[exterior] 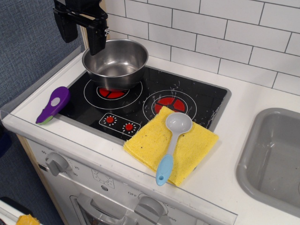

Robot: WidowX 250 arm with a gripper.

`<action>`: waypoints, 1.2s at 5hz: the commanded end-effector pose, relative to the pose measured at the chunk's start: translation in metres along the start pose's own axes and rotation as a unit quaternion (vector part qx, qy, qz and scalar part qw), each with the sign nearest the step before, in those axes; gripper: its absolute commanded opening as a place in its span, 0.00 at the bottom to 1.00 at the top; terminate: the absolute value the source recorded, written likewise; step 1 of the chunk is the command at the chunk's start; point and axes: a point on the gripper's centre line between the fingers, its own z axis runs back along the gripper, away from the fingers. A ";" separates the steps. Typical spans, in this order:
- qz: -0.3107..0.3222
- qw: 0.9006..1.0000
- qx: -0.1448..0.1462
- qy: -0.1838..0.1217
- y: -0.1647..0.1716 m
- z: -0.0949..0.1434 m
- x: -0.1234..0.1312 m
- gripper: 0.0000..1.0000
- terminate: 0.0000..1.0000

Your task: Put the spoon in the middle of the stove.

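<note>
The spoon (pixel 171 141) has a round grey bowl and a light blue handle. It lies on a yellow cloth (pixel 171 144) at the stove's front right corner, bowl toward the right burner. The stove (pixel 145 101) is a black glossy cooktop with two red burners and two small red dials. My gripper (pixel 81 33) is black, hangs at the top left, above and left of the stove, and is open and empty. It is far from the spoon.
A steel pot (pixel 116 62) sits on the left burner just right of the gripper. A purple tool (pixel 53 104) lies at the stove's left edge. A grey sink (pixel 274 159) is at the right. A white tiled wall stands behind.
</note>
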 end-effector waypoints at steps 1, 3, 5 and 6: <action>0.000 1.000 0.000 0.000 0.000 0.000 0.000 1.00 0.00; -0.107 0.992 -0.025 -0.058 -0.065 0.035 -0.032 1.00 0.00; -0.155 0.986 -0.051 -0.036 -0.120 0.037 -0.066 1.00 0.00; -0.170 0.983 -0.067 -0.003 -0.159 0.011 -0.074 1.00 0.00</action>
